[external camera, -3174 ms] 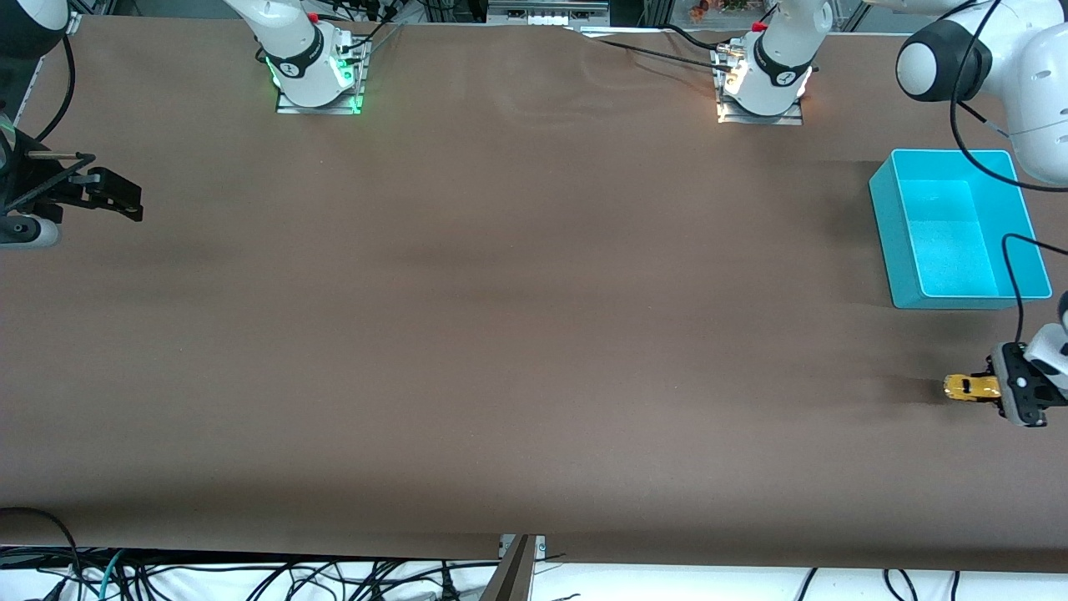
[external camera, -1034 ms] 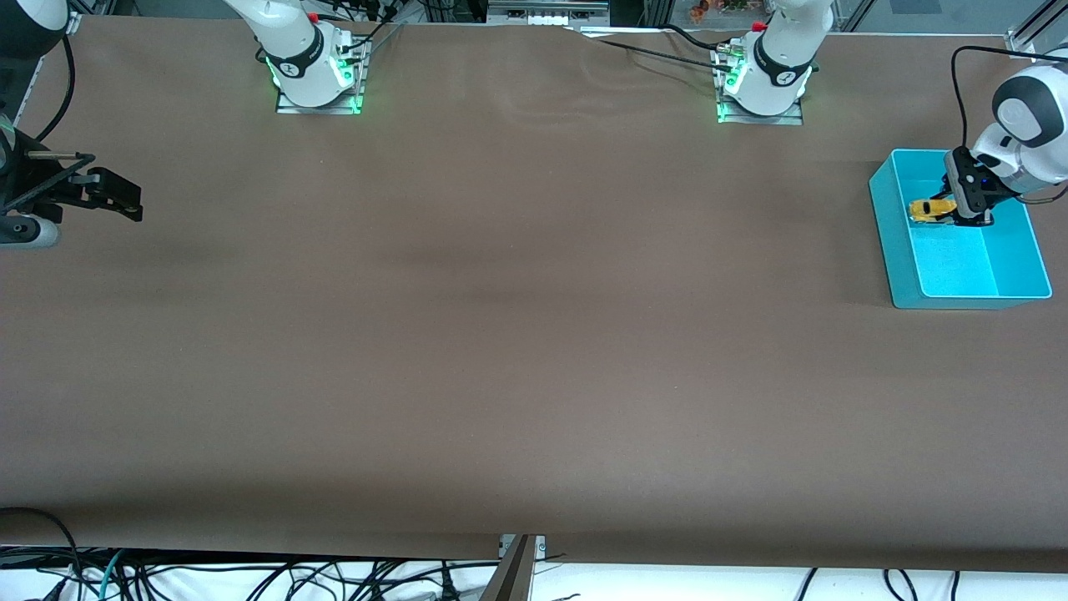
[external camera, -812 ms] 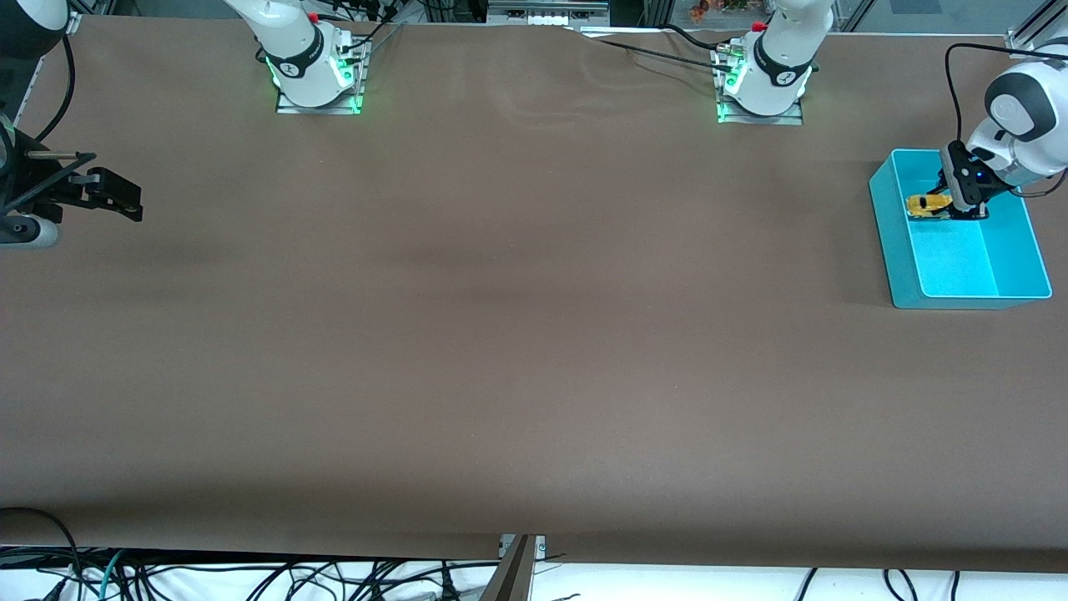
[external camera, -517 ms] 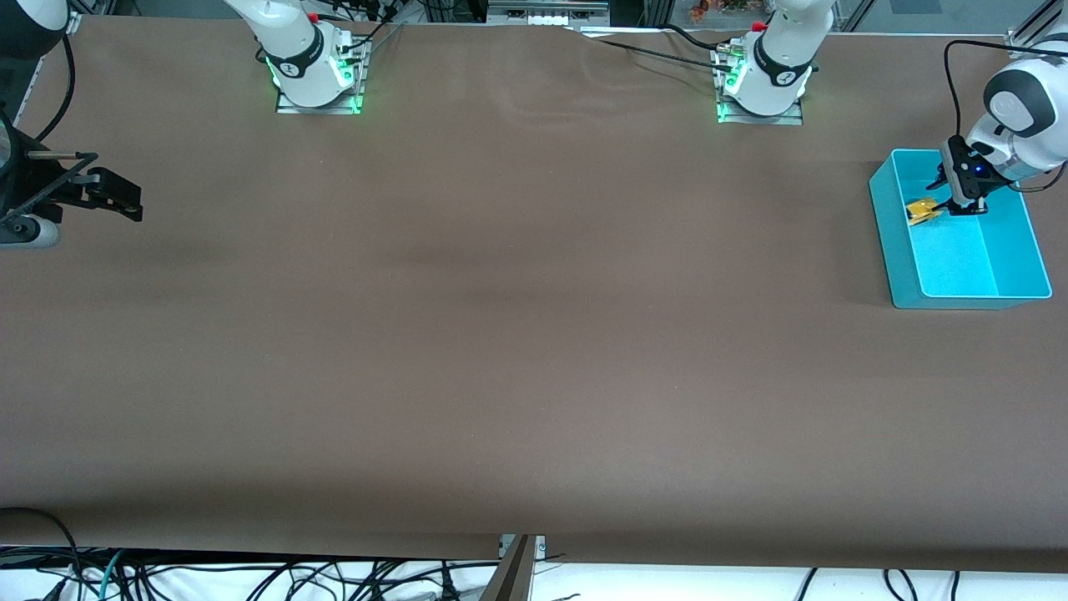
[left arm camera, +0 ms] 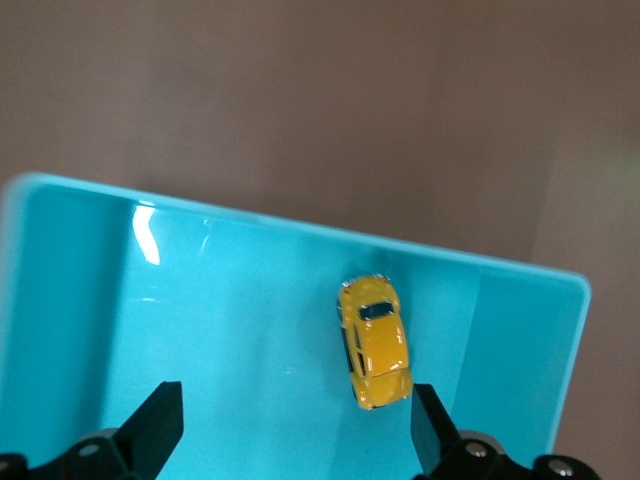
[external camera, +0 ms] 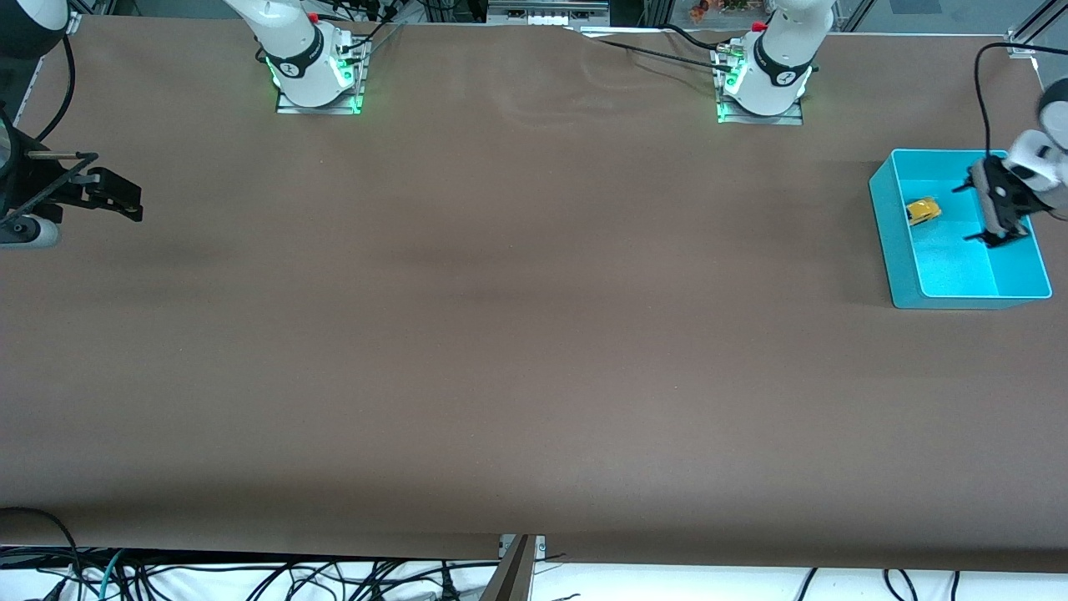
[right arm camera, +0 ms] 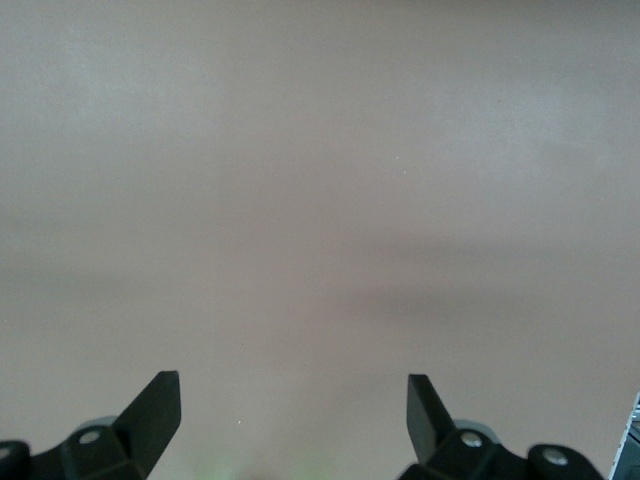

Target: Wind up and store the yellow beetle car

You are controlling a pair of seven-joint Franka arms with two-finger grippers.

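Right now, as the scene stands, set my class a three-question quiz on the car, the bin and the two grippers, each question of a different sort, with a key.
1. True or false: the left gripper is shut on the car.
2. Where is the car? A) on the bare table B) in the bin C) between the right gripper's fingers
3. Fill in: the right gripper waits, open, over bare ____.

Key
1. False: it is open over the bin, and the car lies free.
2. B: it lies on the bin's floor, near the wall toward the right arm's end.
3. table.
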